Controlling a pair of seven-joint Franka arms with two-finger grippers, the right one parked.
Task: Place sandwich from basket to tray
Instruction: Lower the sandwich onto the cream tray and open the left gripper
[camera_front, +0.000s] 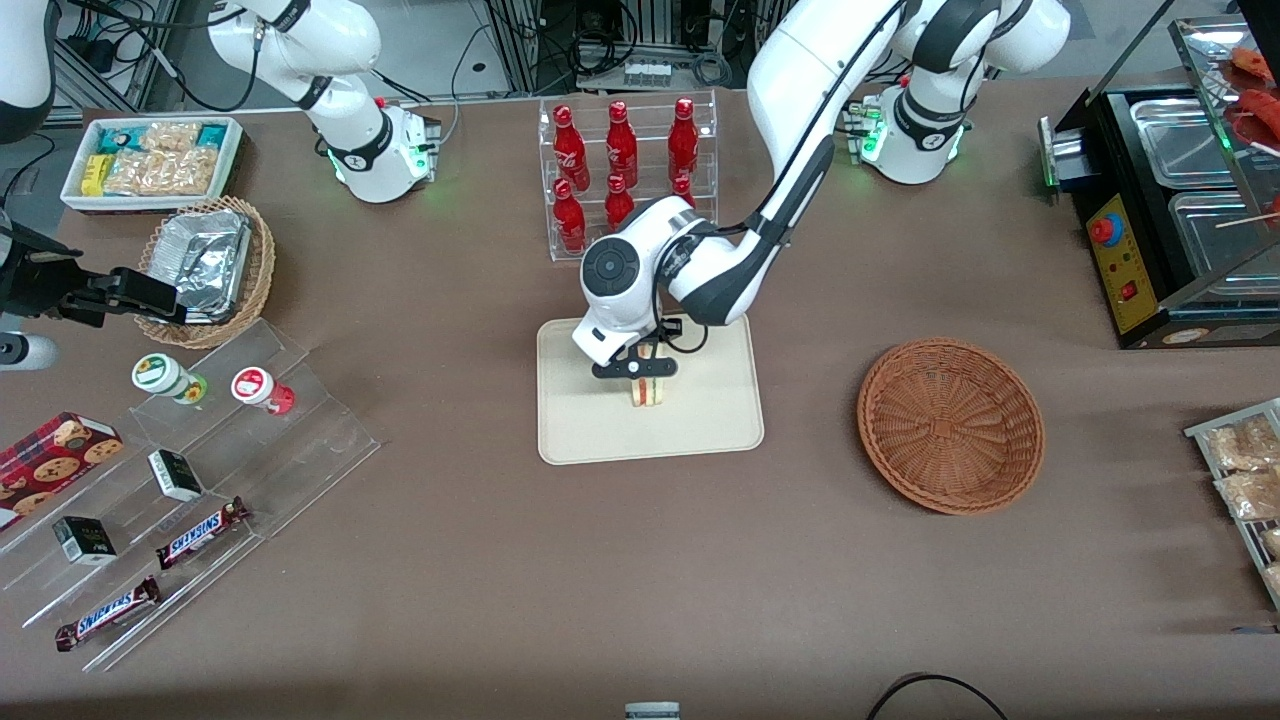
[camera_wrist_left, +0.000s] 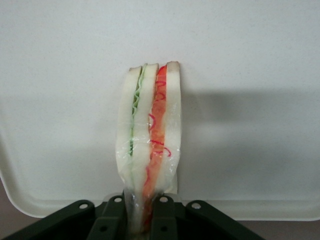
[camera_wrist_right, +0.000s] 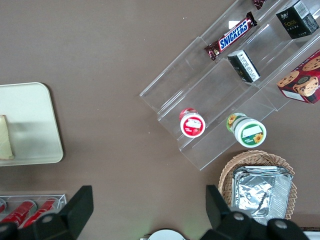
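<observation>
The sandwich (camera_front: 648, 392) is a pale wedge with green and red-orange layers, wrapped in clear film. It stands on edge on the cream tray (camera_front: 700, 420). My left gripper (camera_front: 637, 372) is directly above the tray's middle, shut on the sandwich's upper end. In the left wrist view the black fingers (camera_wrist_left: 168, 217) pinch the sandwich (camera_wrist_left: 150, 130) from both sides, with the tray (camera_wrist_left: 250, 75) under it. The reddish-brown basket (camera_front: 950, 424) sits empty, toward the working arm's end of the table. The right wrist view shows the tray's corner (camera_wrist_right: 35, 145) and a sliver of the sandwich (camera_wrist_right: 5, 137).
A clear rack of red bottles (camera_front: 625, 165) stands just past the tray, farther from the front camera. A lighter wicker basket with a foil container (camera_front: 205, 265), a snack bin (camera_front: 150, 160) and an acrylic display of snacks (camera_front: 190, 480) lie toward the parked arm's end. A black appliance (camera_front: 1170, 210) stands toward the working arm's end.
</observation>
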